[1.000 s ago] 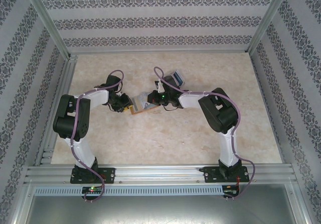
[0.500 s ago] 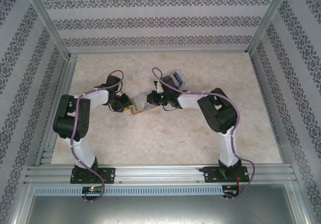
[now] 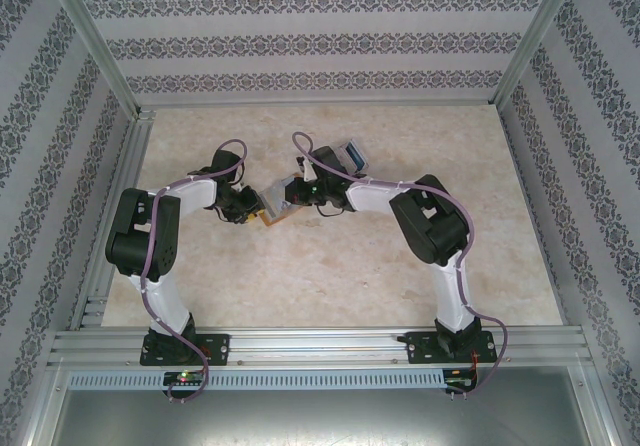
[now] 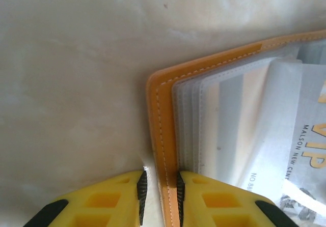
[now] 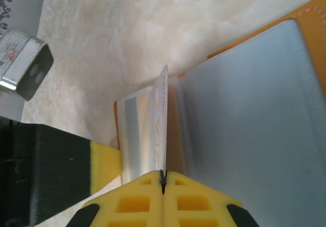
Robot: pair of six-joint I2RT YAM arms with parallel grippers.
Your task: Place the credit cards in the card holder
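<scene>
The pale marbled surface (image 3: 350,276) fills the floor of a booth of patterned walls (image 3: 320,41) and aluminium rails (image 3: 320,341). Above it the left arm (image 3: 150,236) and the right arm (image 3: 430,226) bend inward until their wrists nearly meet near the middle, a little left of centre. Between them lies the card holder (image 3: 272,209), opened out flat on the surface, orange-brown at the border (image 4: 163,135) with a fan of clear plastic sleeves (image 4: 224,110) inside it. Further back, just beside the right wrist, rests a small stack of cards (image 3: 352,153) with a blue face uppermost. One credit card (image 5: 162,120), silvery grey with gold "VIP" lettering (image 4: 300,135), stands on edge against the sleeves near the holder's fold; whether its far end has entered a pocket I cannot tell. The right claw (image 5: 163,178) is closed tight on that card's near end, its yellow fingers (image 5: 204,201) meeting with only the card's thickness between them. The left claw (image 4: 159,191) is narrow, its black pads (image 4: 142,189) straddling the holder's stitched orange border without pinching it.
</scene>
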